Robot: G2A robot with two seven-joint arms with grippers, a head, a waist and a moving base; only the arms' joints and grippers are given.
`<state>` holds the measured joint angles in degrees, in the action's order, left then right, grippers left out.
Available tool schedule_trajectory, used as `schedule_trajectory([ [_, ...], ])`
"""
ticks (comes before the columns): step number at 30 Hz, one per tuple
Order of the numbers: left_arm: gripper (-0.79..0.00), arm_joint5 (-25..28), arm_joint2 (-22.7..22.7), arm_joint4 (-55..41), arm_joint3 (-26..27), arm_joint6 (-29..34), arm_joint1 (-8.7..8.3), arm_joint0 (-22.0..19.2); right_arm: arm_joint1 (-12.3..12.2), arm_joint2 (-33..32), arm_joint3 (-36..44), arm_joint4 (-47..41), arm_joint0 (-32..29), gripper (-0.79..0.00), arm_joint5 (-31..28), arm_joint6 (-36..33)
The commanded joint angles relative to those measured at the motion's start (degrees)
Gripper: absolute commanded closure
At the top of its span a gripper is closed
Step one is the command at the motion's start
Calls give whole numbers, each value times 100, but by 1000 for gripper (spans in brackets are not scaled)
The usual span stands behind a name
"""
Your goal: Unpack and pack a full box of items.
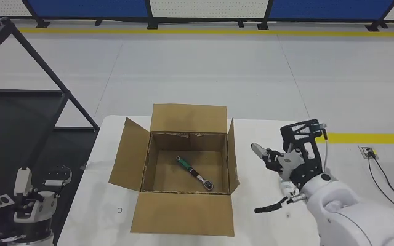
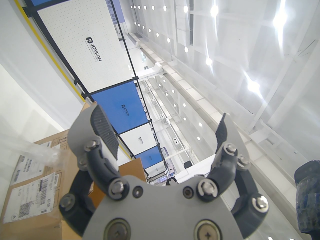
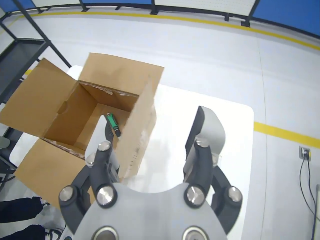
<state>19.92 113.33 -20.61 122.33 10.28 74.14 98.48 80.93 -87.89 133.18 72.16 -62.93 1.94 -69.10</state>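
An open cardboard box (image 1: 184, 215) stands in the middle of the white table (image 1: 265, 132) with all its flaps spread. A ratchet wrench with a green handle (image 1: 196, 172) lies slanted on the box floor, and the green handle (image 3: 113, 122) peeks out past the right flap. My right gripper (image 1: 261, 178) hovers open and empty just right of the box. The upright right flap (image 3: 140, 131) shows between its fingers (image 3: 207, 131); whether they touch it I cannot tell. My left gripper (image 2: 162, 126) is open and empty, pointing up at the ceiling, off the table's left front corner (image 1: 40, 178).
A black metal rack (image 1: 31, 117) stands left of the table. Labelled cardboard boxes (image 2: 30, 188) sit close beside the left gripper. A floor socket with a cable (image 1: 367, 152) lies to the right. Bare table surface stretches right of the box.
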Motion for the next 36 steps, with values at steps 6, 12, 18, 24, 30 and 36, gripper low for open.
schedule_trajectory([
  [6, -785, 0, 0, 0, 0, 0, 0, 0, -90, -793, -1204, -36, -152, -736, -151, 76],
  [12, -785, 0, 0, 0, 0, 0, 0, 0, -163, -784, -2462, 542, 11, -730, -257, 1],
  [18, -785, 0, 0, 0, 0, 0, 0, 0, -217, -833, -3756, 421, 387, -431, -419, -118],
  [24, -785, 0, 0, 0, 0, 0, 0, 0, -278, -872, -4611, 235, 628, -385, -708, -56],
  [30, -785, 0, 0, 0, 0, 0, 0, 0, -322, -801, -4988, 232, 745, -533, -730, -29],
  [36, -785, 0, 0, 0, 0, 0, 0, 0, -363, -730, -5072, 204, 785, -545, -732, -42],
])
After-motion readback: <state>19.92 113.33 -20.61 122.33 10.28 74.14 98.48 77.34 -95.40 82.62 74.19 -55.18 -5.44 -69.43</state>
